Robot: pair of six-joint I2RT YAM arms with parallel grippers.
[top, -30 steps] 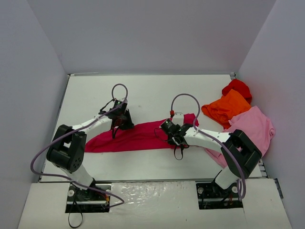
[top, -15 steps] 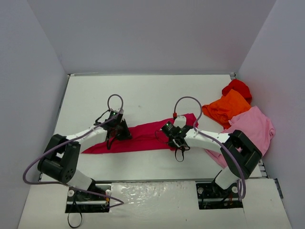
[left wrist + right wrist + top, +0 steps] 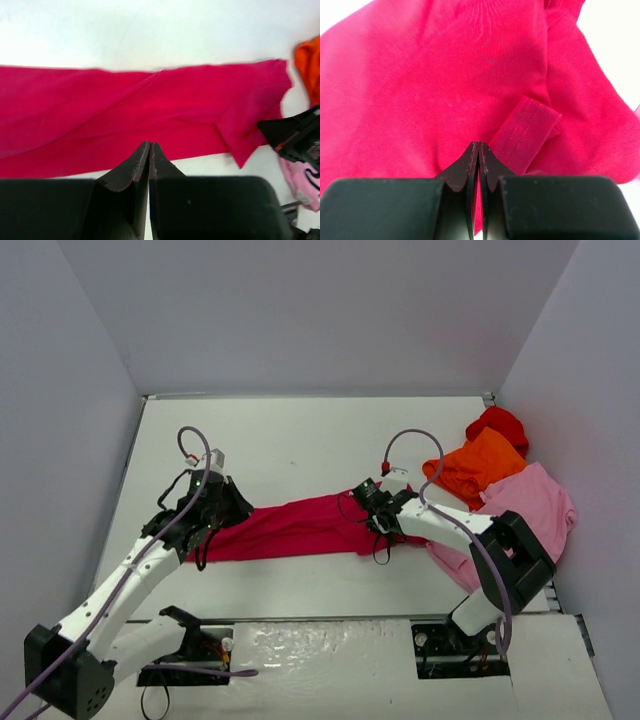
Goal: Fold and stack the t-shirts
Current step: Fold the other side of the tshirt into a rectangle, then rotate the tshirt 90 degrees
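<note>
Bright even light, faint shadows; wrist views overexposed, slightly soft.

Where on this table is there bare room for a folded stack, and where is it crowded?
Bare: the wide far band between the back wall and the crimson shirt, and a narrow near strip between that shirt and the arm bases. Crowded: the right side, where the red shirt, orange shirt and pink shirt are heaped.

Left gripper [image 3: 150, 145] and right gripper [image 3: 478, 145] both closed, arms low.
</note>
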